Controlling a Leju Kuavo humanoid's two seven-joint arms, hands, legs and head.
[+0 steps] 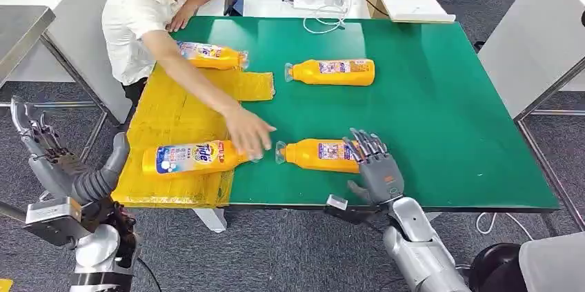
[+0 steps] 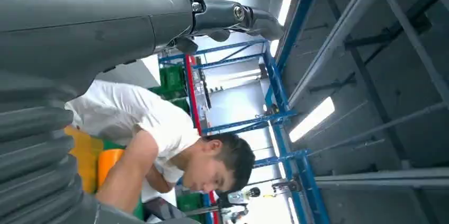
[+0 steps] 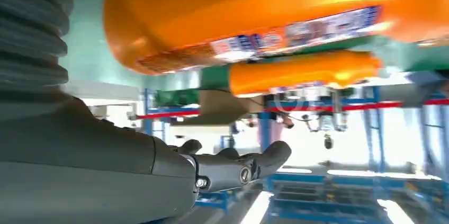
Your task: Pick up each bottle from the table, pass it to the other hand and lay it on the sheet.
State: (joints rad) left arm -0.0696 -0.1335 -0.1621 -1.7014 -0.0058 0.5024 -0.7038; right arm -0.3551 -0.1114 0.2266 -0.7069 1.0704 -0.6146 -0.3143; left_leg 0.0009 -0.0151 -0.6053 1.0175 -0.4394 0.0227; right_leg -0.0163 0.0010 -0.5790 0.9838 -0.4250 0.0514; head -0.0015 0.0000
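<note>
Fingers (image 1: 365, 144) of the right hand (image 1: 376, 168) spread, released, over the near bottle (image 1: 321, 154): probably smooth, rigid plastic; grasp mid-body.

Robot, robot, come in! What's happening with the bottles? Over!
Right hand open beside near bottle, not gripping. Left hand open, off table. Two bottles on sheet. Person's hand in the way.

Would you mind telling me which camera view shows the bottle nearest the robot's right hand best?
The head view: the near bottle lies whole on the green table, cap toward the yellow sheet, beside the right hand. The right wrist view shows it close and blurred, cropped. The left wrist view faces elsewhere.
</note>
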